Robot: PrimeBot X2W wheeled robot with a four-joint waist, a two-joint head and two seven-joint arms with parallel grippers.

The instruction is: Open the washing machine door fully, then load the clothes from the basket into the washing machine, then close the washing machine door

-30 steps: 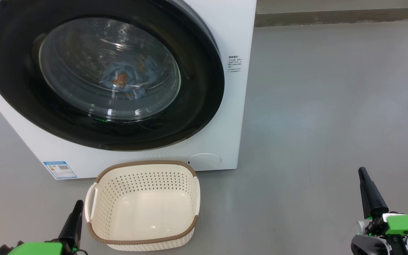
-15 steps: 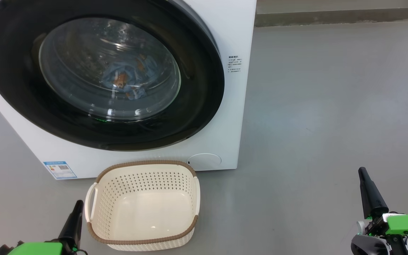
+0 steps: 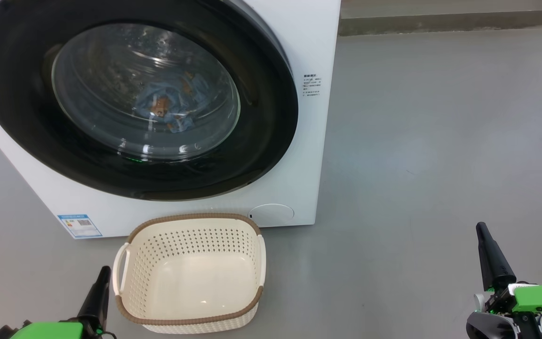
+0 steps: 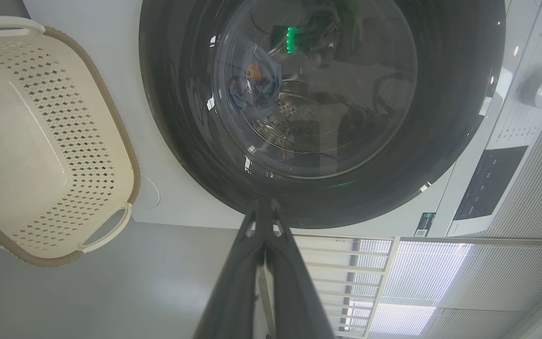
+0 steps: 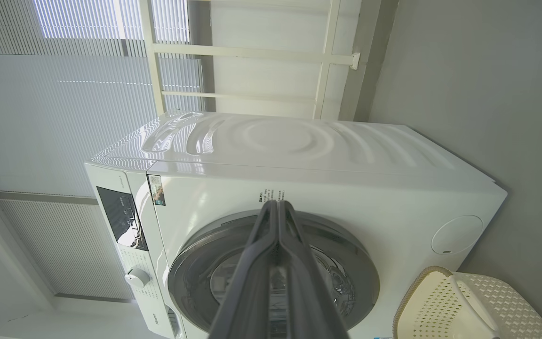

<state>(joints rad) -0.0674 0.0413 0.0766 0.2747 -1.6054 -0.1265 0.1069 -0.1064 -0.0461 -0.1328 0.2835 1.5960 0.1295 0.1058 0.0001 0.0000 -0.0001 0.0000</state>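
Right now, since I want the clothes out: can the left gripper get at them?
Probably not. The clothes lie inside, behind the door, which looks shut. The left gripper, closed, sits low beside the basket, off the door; the door would have to open first.

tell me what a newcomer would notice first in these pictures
The large round glossy black washing machine door, shut, dominates the head view's upper left. Behind its glass lies a bundle of light blue bear-print clothes, while the cream-white perforated plastic basket with a brown rim stands empty on the grey floor below.
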